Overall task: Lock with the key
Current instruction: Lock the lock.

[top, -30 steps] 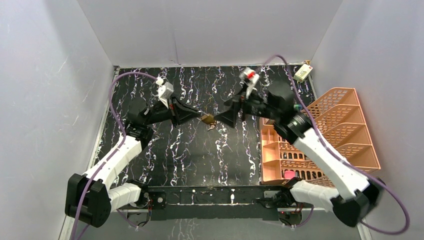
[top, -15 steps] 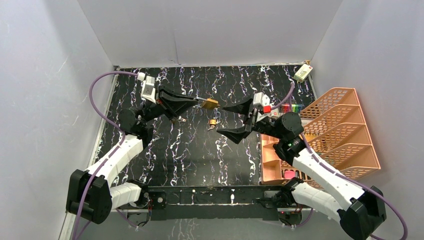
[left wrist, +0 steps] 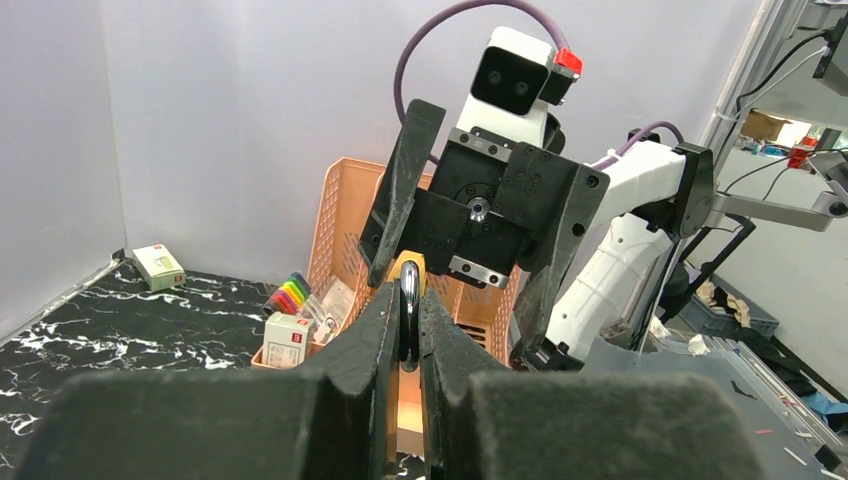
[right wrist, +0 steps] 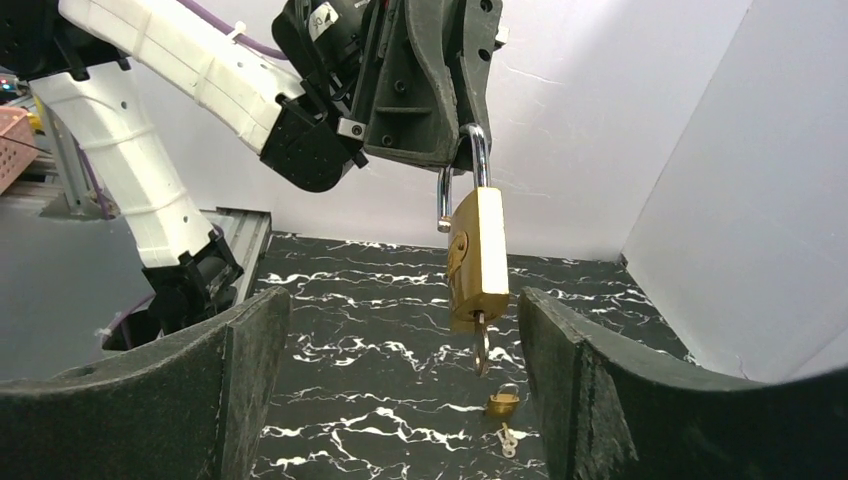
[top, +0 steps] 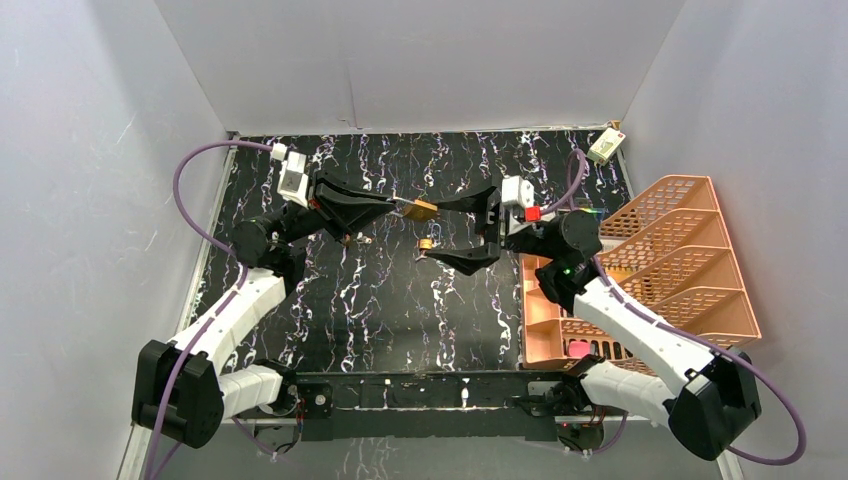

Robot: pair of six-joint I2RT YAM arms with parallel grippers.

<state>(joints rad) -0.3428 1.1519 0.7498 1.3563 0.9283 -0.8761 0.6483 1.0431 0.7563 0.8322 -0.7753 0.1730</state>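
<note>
- Top external view shows the left gripper (top: 397, 207) shut tight on a gold padlock (top: 420, 208). It holds the padlock up above the black table (top: 380, 300).
- Right wrist view shows the padlock hanging down by its silver loop (right wrist: 483, 160). The left gripper's fingers pinch that loop at the top.
- One end of the loop looks like it is out of the gold body.
- A key (right wrist: 481, 347) sticks out of the bottom of the padlock.
- The right gripper (top: 437, 232) is spread wide with nothing in it.
- In the right wrist view, one of its fingers shows on each side of the padlock. Neither one touches it.
- A small lock (right wrist: 502, 403) and a small key (right wrist: 508, 437) lie on the table under the padlock.
- An orange basket (top: 690, 260) sits at the right side of the table.
- A small box (top: 607, 146) lies at the far right corner.
</note>
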